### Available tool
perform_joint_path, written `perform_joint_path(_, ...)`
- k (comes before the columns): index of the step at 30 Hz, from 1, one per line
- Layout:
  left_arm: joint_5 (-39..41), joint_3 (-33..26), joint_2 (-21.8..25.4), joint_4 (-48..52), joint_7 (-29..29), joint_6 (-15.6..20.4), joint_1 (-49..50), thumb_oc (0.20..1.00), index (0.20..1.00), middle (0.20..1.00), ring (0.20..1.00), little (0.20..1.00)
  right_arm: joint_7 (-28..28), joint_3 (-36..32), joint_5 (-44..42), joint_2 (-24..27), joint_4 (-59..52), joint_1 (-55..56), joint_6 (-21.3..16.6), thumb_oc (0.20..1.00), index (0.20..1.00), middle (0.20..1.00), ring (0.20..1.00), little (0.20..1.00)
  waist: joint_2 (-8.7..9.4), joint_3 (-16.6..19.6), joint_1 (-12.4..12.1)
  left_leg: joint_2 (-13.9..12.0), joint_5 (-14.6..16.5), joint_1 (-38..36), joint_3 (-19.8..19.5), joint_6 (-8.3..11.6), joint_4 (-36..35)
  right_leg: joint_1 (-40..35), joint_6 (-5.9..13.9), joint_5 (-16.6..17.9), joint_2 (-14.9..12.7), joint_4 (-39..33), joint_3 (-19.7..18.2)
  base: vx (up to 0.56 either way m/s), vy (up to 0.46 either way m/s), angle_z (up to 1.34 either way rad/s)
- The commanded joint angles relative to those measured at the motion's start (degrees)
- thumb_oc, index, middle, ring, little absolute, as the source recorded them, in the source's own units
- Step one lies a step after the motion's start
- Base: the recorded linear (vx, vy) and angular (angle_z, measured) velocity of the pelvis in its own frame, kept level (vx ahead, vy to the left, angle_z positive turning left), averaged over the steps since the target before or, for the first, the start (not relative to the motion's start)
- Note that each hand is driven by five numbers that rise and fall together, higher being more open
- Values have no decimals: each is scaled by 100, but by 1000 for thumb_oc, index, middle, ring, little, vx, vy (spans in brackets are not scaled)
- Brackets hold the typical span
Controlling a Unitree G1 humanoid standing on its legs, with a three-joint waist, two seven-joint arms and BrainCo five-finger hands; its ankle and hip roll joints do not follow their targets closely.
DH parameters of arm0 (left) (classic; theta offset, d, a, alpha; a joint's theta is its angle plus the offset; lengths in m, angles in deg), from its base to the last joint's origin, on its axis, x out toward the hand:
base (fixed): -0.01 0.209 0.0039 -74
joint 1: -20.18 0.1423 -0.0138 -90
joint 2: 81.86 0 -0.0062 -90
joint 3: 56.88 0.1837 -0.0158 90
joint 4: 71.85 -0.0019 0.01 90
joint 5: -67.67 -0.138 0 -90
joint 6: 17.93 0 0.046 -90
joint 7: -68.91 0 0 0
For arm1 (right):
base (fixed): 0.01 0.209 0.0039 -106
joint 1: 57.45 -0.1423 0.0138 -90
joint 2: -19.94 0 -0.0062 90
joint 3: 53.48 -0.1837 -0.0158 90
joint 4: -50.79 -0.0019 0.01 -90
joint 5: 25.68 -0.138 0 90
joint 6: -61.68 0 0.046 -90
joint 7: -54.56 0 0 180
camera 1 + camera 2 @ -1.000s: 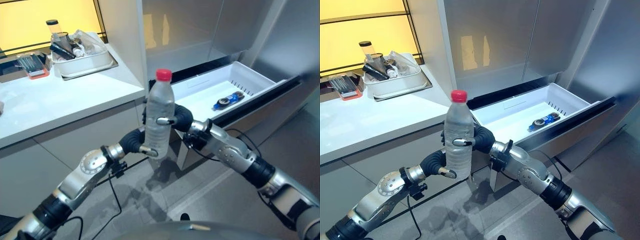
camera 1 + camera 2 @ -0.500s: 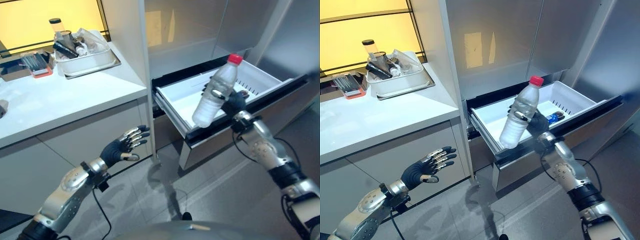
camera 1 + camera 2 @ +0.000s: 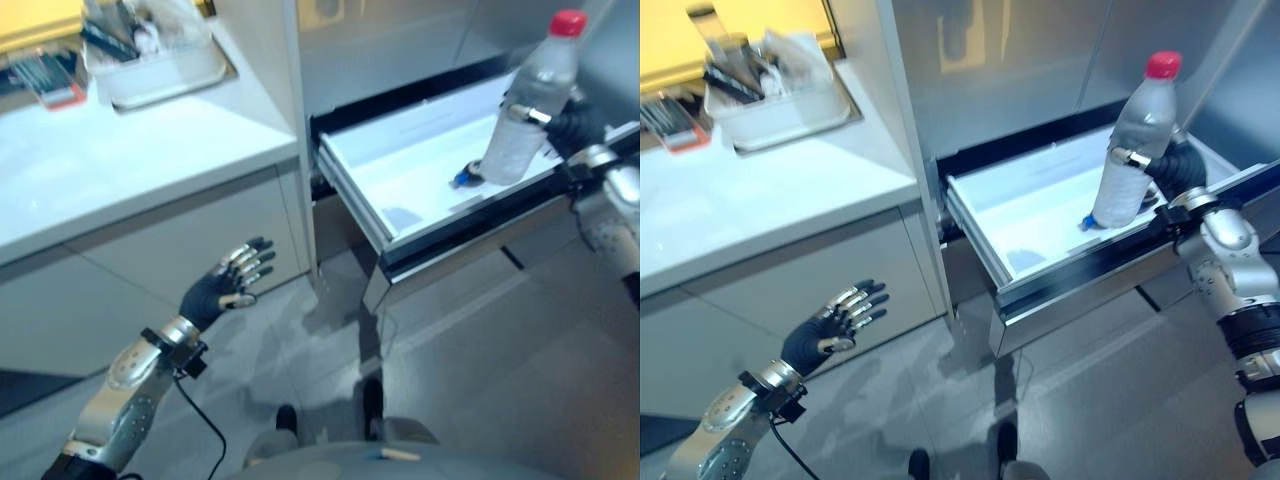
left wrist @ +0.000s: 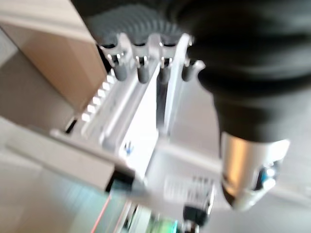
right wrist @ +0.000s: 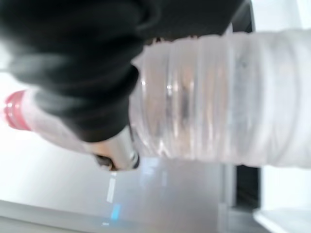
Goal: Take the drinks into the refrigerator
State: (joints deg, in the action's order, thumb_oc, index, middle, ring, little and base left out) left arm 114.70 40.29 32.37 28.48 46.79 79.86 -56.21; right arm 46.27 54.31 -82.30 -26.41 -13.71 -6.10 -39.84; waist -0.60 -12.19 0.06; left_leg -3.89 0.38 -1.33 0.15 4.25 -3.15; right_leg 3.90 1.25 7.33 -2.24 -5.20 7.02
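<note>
1. Left eye view: the right hand had its fingers wrapped round a clear bottle with a red cap, holding it near upright over the right part of the pulled-out white drawer of the refrigerator. The bottle was not yet set down, so the main step was still unfinished. A small blue object lay on the drawer floor, just beside the bottle's base as seen from here. Half a second before, the bottle leaned more and sat nearer the drawer's middle; the whole picture had also shifted, so the camera had moved too.

2. Right eye view: the left hand hung low in front of the cabinet below the white table, its fingers spread apart and holding nothing, much as it did half a second before. A white bin of odds and ends stood on the table. By my judgement what was left was to lower the bottle, let go, and close the drawer.

3. Left wrist view: the left hand's fingers reached out straight, with the open drawer beyond them.

4. Right wrist view: the bottle's ribbed body lay across the palm, with the thumb clamped against it.
</note>
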Motion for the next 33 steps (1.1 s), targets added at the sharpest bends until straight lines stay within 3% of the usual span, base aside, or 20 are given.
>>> perform_joint_path(1,245,-261,244,214,24,590,-144,1000,1000,1000,1000,1000,110,61,175,486,123,-1412,-601,200,200,200,200,200,329,-80,-79,270,336,289,-220,-226,494,13,341,-1107,-194,936,146,-42,-39,20)
perform_joint_path(11,139,-174,329,292,128,789,-248,1000,1000,1000,1000,1000,147,959,502,1185,417,-2317,-554,200,200,200,200,200,238,-568,-186,255,190,791,-295,-92,704,544,269,-1178,-199,1224,205,-3,-53,9)
perform_joint_path(23,-80,-35,417,313,378,992,-310,1000,1000,1000,1000,1000,238,1896,1064,1094,969,-3078,-472,200,200,200,200,200,134,-1000,-294,184,-8,1114,-440,8,702,1091,193,-1250,-147,1588,188,-30,-68,4)
perform_joint_path(26,-181,54,496,336,423,1062,-300,1000,1000,1000,1000,1000,270,2221,1640,1030,1691,-3208,-319,200,200,200,200,200,28,-1153,-363,177,-122,1201,-518,48,619,1235,175,-1267,-152,1693,255,-52,-48,7)
perform_joint_path(33,-436,80,536,330,505,1093,-226,1000,1000,1000,1000,1000,54,3215,3136,1070,2010,-3701,78,200,200,200,200,200,-20,-1289,-296,180,-185,1236,-542,59,536,1326,166,-1248,-142,1732,266,-36,-14,8)
